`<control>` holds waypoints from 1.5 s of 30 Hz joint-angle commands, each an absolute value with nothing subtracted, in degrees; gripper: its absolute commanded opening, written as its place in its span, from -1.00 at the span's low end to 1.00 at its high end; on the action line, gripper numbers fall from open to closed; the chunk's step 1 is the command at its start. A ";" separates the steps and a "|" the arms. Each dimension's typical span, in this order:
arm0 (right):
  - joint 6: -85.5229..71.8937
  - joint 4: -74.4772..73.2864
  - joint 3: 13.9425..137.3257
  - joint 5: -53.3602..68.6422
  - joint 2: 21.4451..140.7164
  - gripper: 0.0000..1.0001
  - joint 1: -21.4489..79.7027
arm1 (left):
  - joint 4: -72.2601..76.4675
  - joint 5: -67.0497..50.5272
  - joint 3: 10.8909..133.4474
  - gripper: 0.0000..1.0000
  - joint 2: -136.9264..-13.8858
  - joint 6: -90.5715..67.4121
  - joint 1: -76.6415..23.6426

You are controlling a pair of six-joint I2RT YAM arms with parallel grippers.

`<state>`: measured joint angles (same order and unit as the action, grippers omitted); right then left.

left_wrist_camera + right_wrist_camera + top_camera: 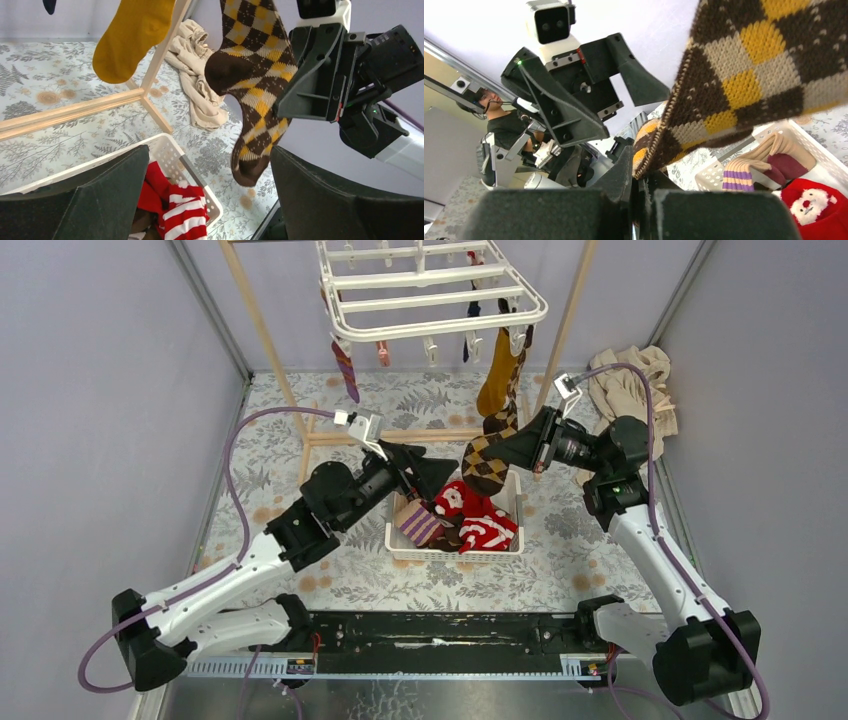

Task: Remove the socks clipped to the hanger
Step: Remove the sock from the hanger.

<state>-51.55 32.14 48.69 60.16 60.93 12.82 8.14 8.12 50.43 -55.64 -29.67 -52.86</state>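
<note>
Robot lab cell, grey panel walls

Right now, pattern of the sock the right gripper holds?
Brown, tan, yellow diamonds: an argyle sock. Best in left wrist view.

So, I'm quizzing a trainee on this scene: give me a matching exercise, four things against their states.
1. argyle sock
2. mustard sock
3. red-white sock
4. left gripper

a. lying in the basket
b. open, holding nothing
c. pinched in the shut right gripper
d. hanging from the hanger, ungripped

Pairs: 1-c, 2-d, 3-a, 4-b
</note>
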 commanded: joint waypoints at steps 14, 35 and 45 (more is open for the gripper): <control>-54.73 37.35 49.13 61.79 58.71 -1.00 14.85 | 24.85 -9.83 51.09 0.93 -63.38 -33.90 -50.42; -34.98 4.76 57.94 49.96 57.29 -0.47 14.98 | 14.76 -5.17 57.44 -1.00 -66.64 -30.60 -50.39; -20.58 -23.09 74.74 24.01 57.45 -0.12 15.03 | 11.56 -0.22 58.54 -1.00 -66.50 -28.96 -50.84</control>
